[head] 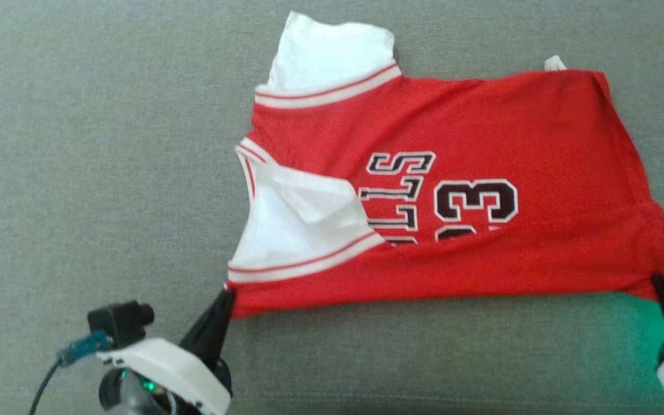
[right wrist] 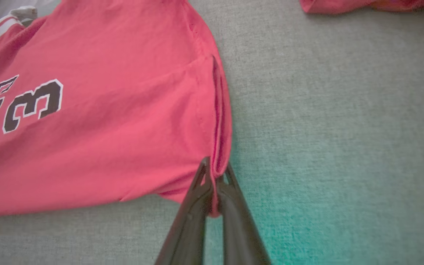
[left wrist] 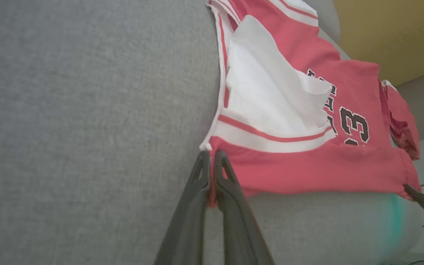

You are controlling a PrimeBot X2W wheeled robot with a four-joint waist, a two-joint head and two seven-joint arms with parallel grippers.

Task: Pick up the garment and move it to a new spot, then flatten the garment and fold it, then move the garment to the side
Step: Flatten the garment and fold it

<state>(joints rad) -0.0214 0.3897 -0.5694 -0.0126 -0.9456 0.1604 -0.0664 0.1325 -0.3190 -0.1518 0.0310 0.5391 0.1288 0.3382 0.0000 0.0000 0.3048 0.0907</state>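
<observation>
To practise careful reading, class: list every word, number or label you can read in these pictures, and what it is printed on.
"LLS": black letters on the red jersey, lying sideways; the word's start is hidden under the folded red side.
"3": black digit on the jersey beside the letters; a second digit is cut off by the fold.
White tag at the jersey's far edge: too small to read.

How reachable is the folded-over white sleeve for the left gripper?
Probably yes: the sleeve lies close beyond the left gripper, nothing between; but that gripper is shut on the jersey corner.
</observation>
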